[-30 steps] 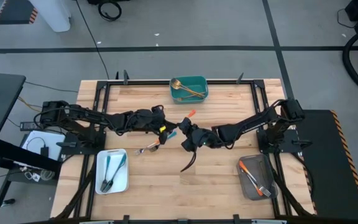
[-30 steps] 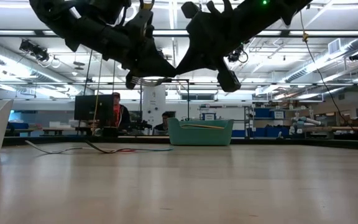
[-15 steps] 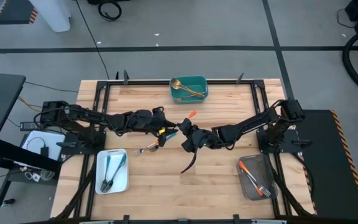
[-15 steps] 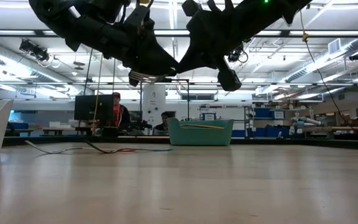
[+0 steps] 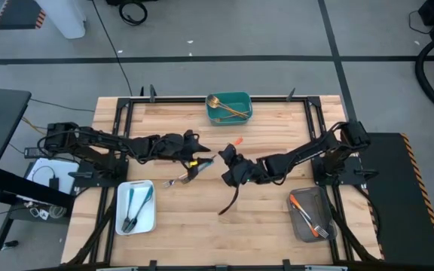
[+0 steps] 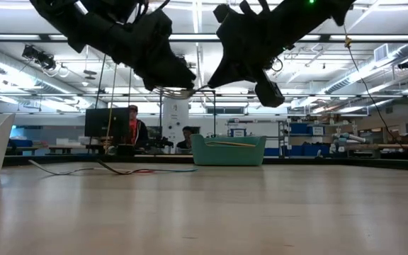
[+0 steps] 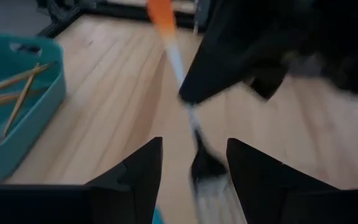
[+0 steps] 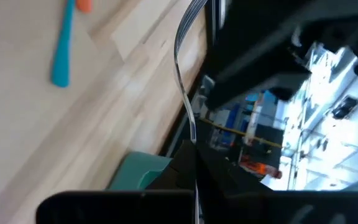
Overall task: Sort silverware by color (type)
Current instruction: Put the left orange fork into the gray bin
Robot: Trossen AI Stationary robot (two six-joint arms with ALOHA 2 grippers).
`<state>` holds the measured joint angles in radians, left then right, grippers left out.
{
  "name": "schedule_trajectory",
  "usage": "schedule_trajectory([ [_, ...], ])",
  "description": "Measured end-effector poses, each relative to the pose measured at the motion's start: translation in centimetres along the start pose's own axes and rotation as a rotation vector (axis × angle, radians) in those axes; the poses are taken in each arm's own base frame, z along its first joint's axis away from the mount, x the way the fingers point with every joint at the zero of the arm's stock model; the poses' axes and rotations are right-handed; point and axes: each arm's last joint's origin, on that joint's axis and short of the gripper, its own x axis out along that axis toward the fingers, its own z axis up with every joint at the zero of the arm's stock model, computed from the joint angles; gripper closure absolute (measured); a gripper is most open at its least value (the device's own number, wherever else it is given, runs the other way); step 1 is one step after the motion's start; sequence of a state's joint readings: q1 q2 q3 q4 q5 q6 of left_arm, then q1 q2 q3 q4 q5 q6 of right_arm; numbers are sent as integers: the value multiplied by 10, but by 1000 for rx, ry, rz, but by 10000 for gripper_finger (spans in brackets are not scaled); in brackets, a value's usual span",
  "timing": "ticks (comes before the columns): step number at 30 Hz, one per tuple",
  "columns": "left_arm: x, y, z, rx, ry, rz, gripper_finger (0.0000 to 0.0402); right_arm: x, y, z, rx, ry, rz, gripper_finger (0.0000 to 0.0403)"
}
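An orange-handled fork point(image 7: 173, 56) with a silver head point(image 6: 181, 91) hangs in the air between my two grippers over the middle of the table. My right gripper point(image 5: 226, 162) is shut on it. The orange handle end point(image 5: 237, 141) sticks out toward the far edge. My left gripper point(image 7: 194, 180) is open; its fingers stand on either side of the fork's head without touching it. It also shows in the high view point(image 5: 200, 156). A teal-handled utensil point(image 8: 62, 56) lies flat on the table below them, its silver head point(image 5: 173, 181) toward the near left. My right gripper pinches the fork's shaft point(image 7: 194, 121) about midway, between the orange handle and the head. It comes from the table's right. The head points toward my left gripper and the handle end points away. The fork hangs roughly level, lifted clear of the table.
A teal tray point(image 5: 246, 102) with gold utensils stands at the far edge. A white tray point(image 5: 120, 197) with teal-handled utensils stands near left. A grey tray point(image 5: 306, 224) with orange-handled ones stands near right. People sit in the room beyond the table.
My left gripper has opened but barely moved, and the fork's head is still between its fingers. My right gripper has shifted slightly toward the table's right with the fork, which stays lifted and roughly level.
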<state>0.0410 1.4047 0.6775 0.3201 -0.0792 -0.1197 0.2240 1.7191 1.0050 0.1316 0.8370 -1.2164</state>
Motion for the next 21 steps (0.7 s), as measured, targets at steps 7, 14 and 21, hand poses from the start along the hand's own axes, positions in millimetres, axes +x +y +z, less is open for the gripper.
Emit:
schedule_trajectory([
  [7,-10,1,15,93,-108,25,219,-15,16,8,132,-6,86,397],
  [14,-24,2,42,236,-350,96,219,-30,30,16,403,-35,199,397],
  [21,-27,1,50,335,-437,120,219,-47,40,25,773,-37,286,397],
])
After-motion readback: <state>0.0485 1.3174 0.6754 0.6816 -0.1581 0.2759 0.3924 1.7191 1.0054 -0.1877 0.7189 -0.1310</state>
